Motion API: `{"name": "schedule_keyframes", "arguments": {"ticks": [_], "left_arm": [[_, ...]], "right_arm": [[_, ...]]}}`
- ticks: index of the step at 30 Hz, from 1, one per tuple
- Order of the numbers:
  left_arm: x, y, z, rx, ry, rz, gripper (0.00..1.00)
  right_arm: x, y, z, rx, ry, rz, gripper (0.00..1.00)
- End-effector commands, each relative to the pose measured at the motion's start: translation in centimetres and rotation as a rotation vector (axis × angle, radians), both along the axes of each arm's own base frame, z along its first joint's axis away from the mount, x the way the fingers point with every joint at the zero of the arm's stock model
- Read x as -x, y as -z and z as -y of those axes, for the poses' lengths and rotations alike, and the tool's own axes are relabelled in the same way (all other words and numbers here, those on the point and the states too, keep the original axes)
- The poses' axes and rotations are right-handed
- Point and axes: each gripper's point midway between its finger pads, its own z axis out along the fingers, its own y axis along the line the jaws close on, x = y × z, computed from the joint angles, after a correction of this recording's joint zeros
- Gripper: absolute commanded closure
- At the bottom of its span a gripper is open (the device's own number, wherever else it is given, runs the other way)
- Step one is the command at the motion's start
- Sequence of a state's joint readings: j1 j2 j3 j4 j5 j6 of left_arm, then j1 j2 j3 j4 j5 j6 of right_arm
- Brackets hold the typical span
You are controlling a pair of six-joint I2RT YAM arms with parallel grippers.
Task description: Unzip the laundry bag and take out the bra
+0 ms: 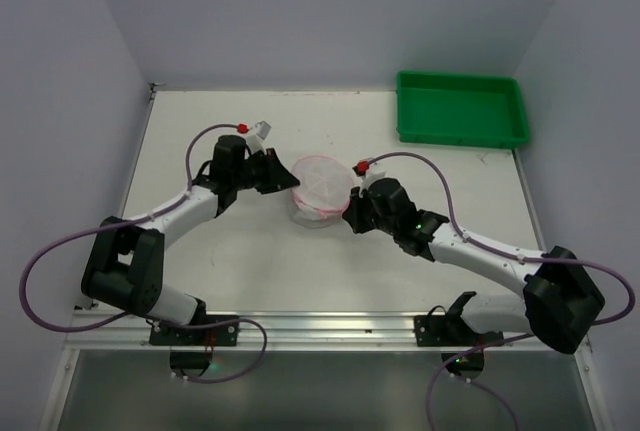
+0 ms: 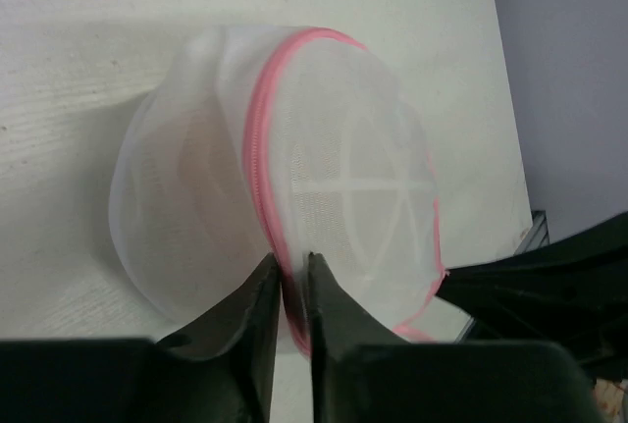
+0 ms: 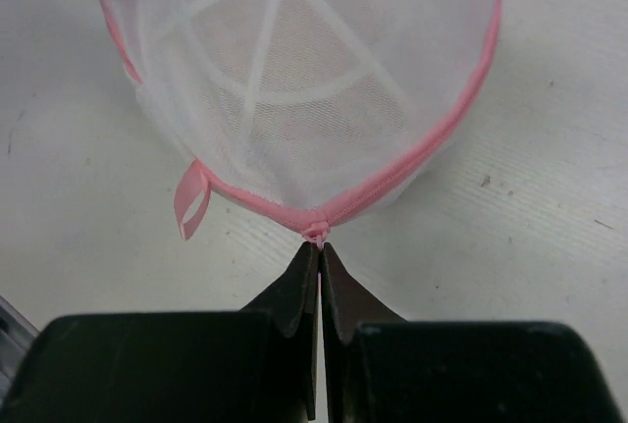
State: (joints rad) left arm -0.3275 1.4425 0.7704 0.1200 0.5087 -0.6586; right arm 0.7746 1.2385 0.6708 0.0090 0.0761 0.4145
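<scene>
- Bright, even light from above on the white table (image 1: 250, 271).
- Faint, soft shadows beside the laundry bag (image 2: 196, 197).
- Wrist views slightly soft at the near edge.

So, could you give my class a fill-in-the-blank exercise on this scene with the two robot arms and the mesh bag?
1. The trim around the laundry bag is coloured ____.
2. The tray in the far right corner is coloured ____.
3. The right gripper pinches the bag's zipper pull and the left gripper pinches its rim, so the right gripper's jaws are ____.
Missing words: pink; green; shut.
</scene>
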Motion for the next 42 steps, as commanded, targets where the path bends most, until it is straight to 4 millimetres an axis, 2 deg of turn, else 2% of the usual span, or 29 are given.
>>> {"name": "schedule_keyframes", "arguments": {"ticks": [1, 3, 4, 5, 6, 7, 9, 11, 15, 16, 18, 19, 20, 22, 24, 27, 30, 31, 33, 34, 36, 37, 38, 39, 41, 42], "left_arm": [[-2.4, -1.3, -1.3, -0.088, 0.041, 0.089, 0.75], [-3.2, -2.7, -1.1, -0.048, -0.008, 0.09, 0.35], [-3.7, -3.7, -1.2, -0.037, -0.036, 0.098, 0.08], [-3.6, -4.4, -1.5, -0.035, -0.067, 0.095, 0.0], [-3.9, -4.8, -2.1, -0.035, -0.13, 0.082, 0.0], [-3.6, -4.8, -2.5, -0.031, -0.155, 0.074, 0.0], [-2.5, -5.3, -3.7, -0.035, -0.235, 0.052, 0.0], [-0.6, -4.8, -4.4, -0.01, -0.285, 0.025, 0.0], [2.5, -3.3, -3.7, 0.023, -0.295, -0.028, 0.0], [3.3, -2.4, -3.6, 0.024, -0.299, -0.055, 0.0], [4.0, -2.4, -3.2, 0.057, -0.311, -0.066, 0.0], [4.4, -1.6, -3.2, 0.057, -0.316, -0.085, 0.0], [4.1, -2.3, -3.0, 0.09, -0.323, -0.061, 0.0], [3.9, -2.4, -2.7, 0.108, -0.325, -0.056, 0.0], [3.8, -2.2, -2.1, 0.119, -0.317, -0.066, 0.03], [3.2, -2.1, -1.5, 0.143, -0.316, -0.073, 0.12], [2.6, -2.1, -0.9, 0.19, -0.32, -0.072, 0.3], [2.4, -2.2, -0.8, 0.198, -0.32, -0.069, 0.4], [2.0, -2.1, -0.4, 0.212, -0.317, -0.073, 0.53], [1.9, -2.3, -0.1, 0.221, -0.308, -0.066, 0.68], [1.8, -1.8, 0.2, 0.217, -0.296, -0.086, 0.83], [1.8, -2.0, 0.3, 0.213, -0.292, -0.081, 0.96], [1.7, -1.9, 0.1, 0.191, -0.286, -0.068, 1.0], [1.5, -1.8, -0.2, 0.164, -0.296, -0.056, 1.0], [0.8, -1.8, -1.0, 0.065, -0.272, -0.005, 1.0], [0.6, -1.7, -1.2, 0.03, -0.258, -0.001, 1.0]], "right_arm": [[0.3, -1.4, -2.1, -0.048, -0.053, -0.018, 1.0], [0.4, -2.7, -4.4, -0.116, -0.068, -0.012, 1.0], [0.0, -4.2, -5.5, -0.164, -0.049, -0.008, 1.0], [0.0, -4.6, -6.3, -0.183, -0.046, -0.007, 1.0], [0.2, -4.5, -7.3, -0.189, -0.047, -0.016, 1.0], [-0.4, -6.0, -8.4, -0.234, -0.03, -0.003, 1.0], [-0.7, -6.0, -9.8, -0.249, -0.019, -0.015, 1.0], [-1.5, -6.8, -10.6, -0.277, 0.007, -0.008, 1.0], [-2.0, -6.7, -11.8, -0.287, 0.015, -0.014, 1.0], [-2.1, -6.8, -12.0, -0.289, 0.015, -0.014, 1.0], [-2.0, -6.5, -12.4, -0.284, 0.007, -0.019, 1.0], [-1.9, -6.3, -12.4, -0.281, 0.006, -0.023, 1.0], [-1.9, -5.9, -12.5, -0.275, 0.004, -0.028, 1.0], [-1.8, -5.7, -12.6, -0.271, -0.002, -0.029, 1.0], [-1.6, -5.5, -12.7, -0.268, -0.005, -0.033, 1.0], [-1.5, -5.3, -12.7, -0.26, -0.013, -0.033, 1.0], [-1.1, -4.8, -12.4, -0.243, -0.022, -0.039, 1.0], [-1.0, -4.8, -12.3, -0.24, -0.024, -0.038, 1.0], [-0.9, -4.7, -12.0, -0.237, -0.022, -0.034, 1.0], [-0.8, -4.6, -11.6, -0.231, -0.02, -0.031, 1.0], [-0.7, -4.5, -11.0, -0.217, -0.011, -0.025, 1.0], [-0.5, -4.4, -10.2, -0.198, -0.012, -0.007, 1.0], [-0.5, -4.4, -9.7, -0.185, -0.005, 0.006, 1.0], [-0.7, -3.3, -8.3, -0.147, 0.027, 0.014, 1.0], [-0.9, -3.6, -6.5, -0.13, 0.04, 0.044, 1.0], [-1.3, -2.1, -4.4, -0.101, 0.069, 0.027, 1.0]]}}
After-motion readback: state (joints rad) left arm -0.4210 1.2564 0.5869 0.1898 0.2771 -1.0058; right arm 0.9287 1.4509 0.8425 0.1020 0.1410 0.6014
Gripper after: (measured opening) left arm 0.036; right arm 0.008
